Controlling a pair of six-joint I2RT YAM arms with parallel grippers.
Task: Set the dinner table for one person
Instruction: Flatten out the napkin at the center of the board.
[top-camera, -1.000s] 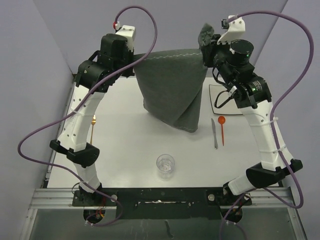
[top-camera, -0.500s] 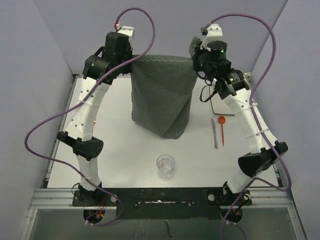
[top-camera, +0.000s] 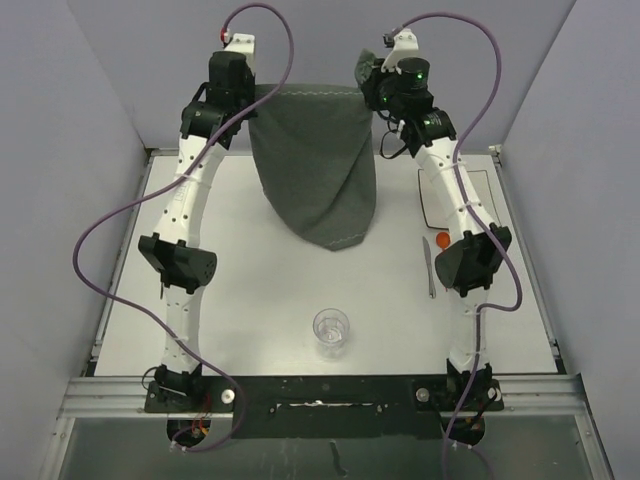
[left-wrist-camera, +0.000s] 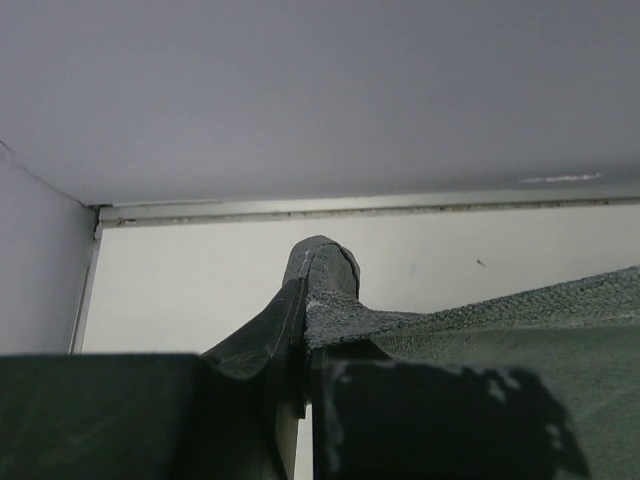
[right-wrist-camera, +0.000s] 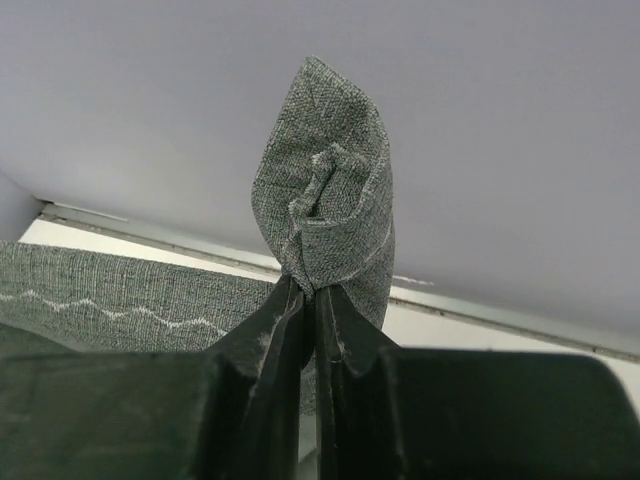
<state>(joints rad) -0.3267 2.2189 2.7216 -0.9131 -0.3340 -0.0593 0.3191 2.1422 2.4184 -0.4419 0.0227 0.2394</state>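
A dark grey stitched placemat (top-camera: 315, 160) hangs over the far part of the white dinner table (top-camera: 250, 290), stretched between both grippers. My left gripper (top-camera: 246, 95) is shut on its top left corner, and my right gripper (top-camera: 368, 75) is shut on its top right corner. The mat's lower end droops to a fold near the table's middle. In the left wrist view my left gripper (left-wrist-camera: 305, 300) pinches the placemat's (left-wrist-camera: 480, 330) edge. In the right wrist view a bunched placemat corner (right-wrist-camera: 330, 200) sticks up from my shut right gripper (right-wrist-camera: 315, 300).
A clear glass (top-camera: 331, 330) stands near the front middle. A knife (top-camera: 430, 268) lies at the right, with an orange spoon's (top-camera: 441, 238) bowl showing beside the right arm. A white square plate (top-camera: 482, 195) sits behind it, partly hidden. Grey walls close the back and sides.
Both grippers have carried the placemat toward the back wall and lowered it. The right gripper has swung left, so the cloth hangs narrower. The left arm now covers the spot left of the mat.
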